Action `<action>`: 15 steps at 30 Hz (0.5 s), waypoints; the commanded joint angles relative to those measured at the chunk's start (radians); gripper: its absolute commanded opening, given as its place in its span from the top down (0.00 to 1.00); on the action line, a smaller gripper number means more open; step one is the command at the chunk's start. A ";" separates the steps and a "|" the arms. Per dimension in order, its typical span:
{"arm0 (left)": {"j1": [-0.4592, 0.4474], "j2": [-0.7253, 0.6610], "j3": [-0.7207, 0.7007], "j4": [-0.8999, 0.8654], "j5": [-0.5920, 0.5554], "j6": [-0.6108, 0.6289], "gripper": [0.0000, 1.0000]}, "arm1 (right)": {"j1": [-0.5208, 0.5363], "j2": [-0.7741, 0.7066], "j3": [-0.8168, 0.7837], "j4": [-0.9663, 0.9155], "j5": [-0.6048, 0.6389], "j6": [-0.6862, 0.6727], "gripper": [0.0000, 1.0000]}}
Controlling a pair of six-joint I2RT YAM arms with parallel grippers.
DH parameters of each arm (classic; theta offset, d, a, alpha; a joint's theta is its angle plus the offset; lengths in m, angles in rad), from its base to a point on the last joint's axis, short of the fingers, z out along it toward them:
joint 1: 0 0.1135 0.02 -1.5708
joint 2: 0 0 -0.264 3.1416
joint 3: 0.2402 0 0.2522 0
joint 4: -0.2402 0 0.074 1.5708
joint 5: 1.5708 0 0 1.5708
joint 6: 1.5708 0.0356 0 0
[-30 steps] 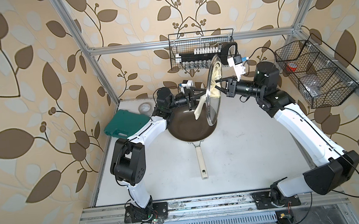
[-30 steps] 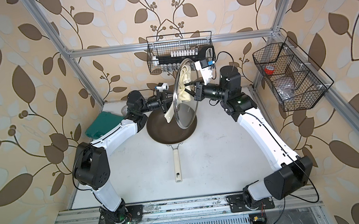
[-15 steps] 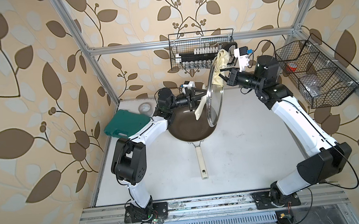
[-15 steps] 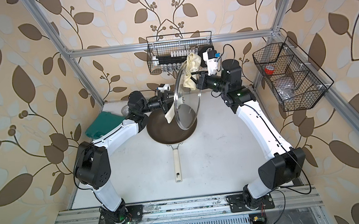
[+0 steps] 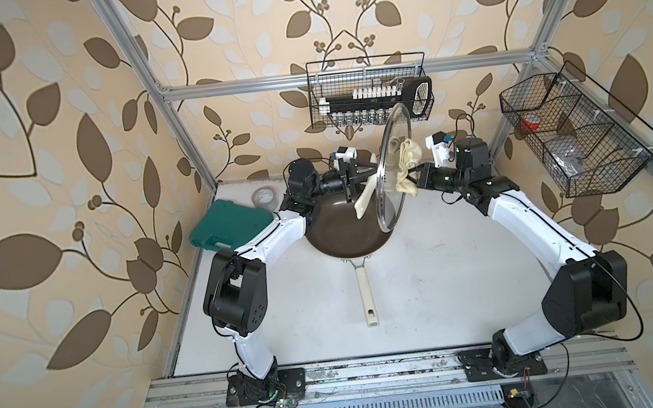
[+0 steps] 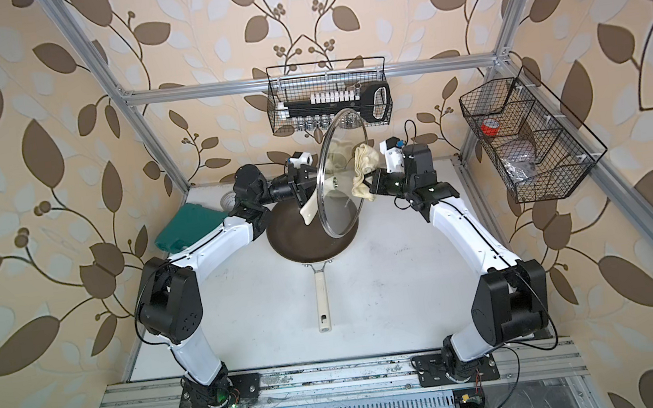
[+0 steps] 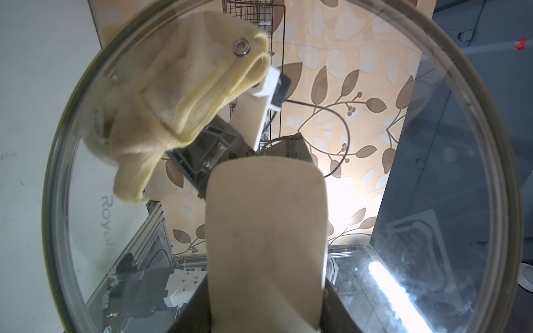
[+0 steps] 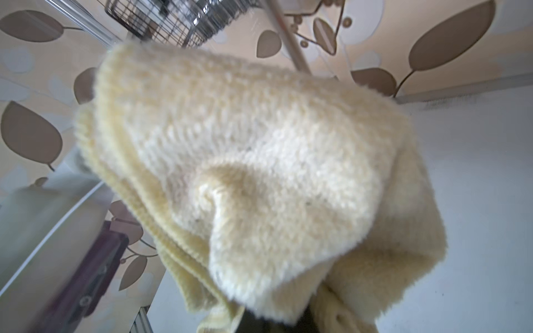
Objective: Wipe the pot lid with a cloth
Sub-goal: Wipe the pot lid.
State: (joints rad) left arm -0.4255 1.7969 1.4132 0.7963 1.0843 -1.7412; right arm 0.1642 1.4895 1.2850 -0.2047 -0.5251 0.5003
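Pot lid (image 5: 390, 193), frying pan (image 5: 340, 232) and wire basket (image 5: 366, 91) crowd the back; the near table (image 5: 430, 285) lies open.

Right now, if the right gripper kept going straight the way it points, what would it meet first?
Likely the pot lid, standing on edge right ahead, through the cloth that the right gripper holds. How close the cloth sits to the glass is unclear.

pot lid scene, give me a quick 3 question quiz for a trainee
1. True or false: the pot lid lies flat on the frying pan.
2. Fill in: the left gripper grips the lid by its cream ____.
3. The cloth is: A in the pan; B in the right gripper; C in the left gripper.
Key: 1 false; 2 handle; 3 B.
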 commanded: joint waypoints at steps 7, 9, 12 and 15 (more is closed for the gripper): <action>-0.010 -0.022 0.137 0.261 -0.137 -0.020 1.00 | 0.122 -0.173 -0.057 0.009 -0.172 -0.084 1.00; -0.010 -0.014 0.135 0.271 -0.144 -0.029 1.00 | 0.138 -0.205 -0.062 0.050 -0.212 -0.089 1.00; -0.010 -0.007 0.125 0.283 -0.142 -0.035 1.00 | 0.144 -0.227 -0.058 0.071 -0.215 -0.097 1.00; -0.010 -0.010 0.113 0.294 -0.145 -0.037 1.00 | 0.132 -0.207 -0.032 0.022 -0.151 -0.111 1.00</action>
State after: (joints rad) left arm -0.4267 1.8572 1.4475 0.8162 0.9932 -1.7733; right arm 0.3054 1.2606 1.2385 -0.1696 -0.6964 0.4175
